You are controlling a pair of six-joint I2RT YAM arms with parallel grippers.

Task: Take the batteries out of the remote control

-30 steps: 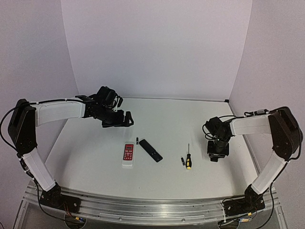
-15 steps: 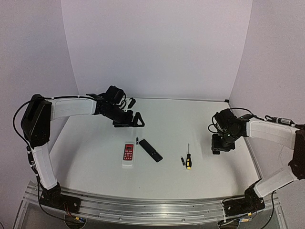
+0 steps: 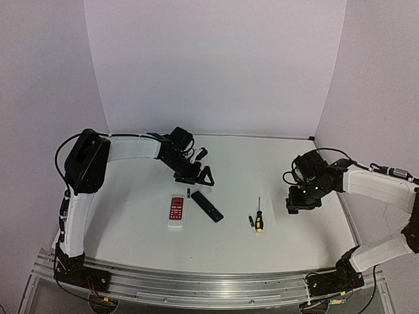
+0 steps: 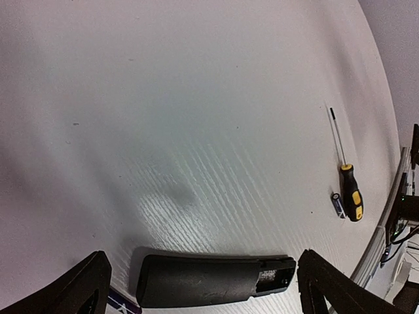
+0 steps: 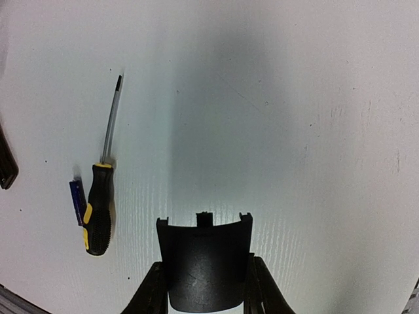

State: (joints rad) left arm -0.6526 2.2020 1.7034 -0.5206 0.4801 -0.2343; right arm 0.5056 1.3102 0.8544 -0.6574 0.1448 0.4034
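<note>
Wide open and empty, the left gripper [image 3: 203, 167] is swinging over the remote [image 3: 207, 205] lying centrally, likely to unload it, while the right gripper [image 3: 296, 206] is pinching the cover [image 5: 204, 261], one battery [image 5: 77, 201] beside the screwdriver [image 5: 98, 219].

The desk [image 3: 262, 163] is a white, matt sheet; close up it shows a fine ribbed grain with a soft sheen. The remote control [image 4: 216, 280] is smooth black plastic, satin rather than glossy. The battery cover [image 5: 205, 261] is matt black plastic with faint scuffs and 3 small moulded tabs. The screwdriver [image 5: 101, 180] has a dull grey metal shaft and a yellow-and-black handle, plastic or rubber. The battery [image 5: 78, 201] wears a blue wrapper. The rail [image 3: 209, 284] is brushed metal.
</note>
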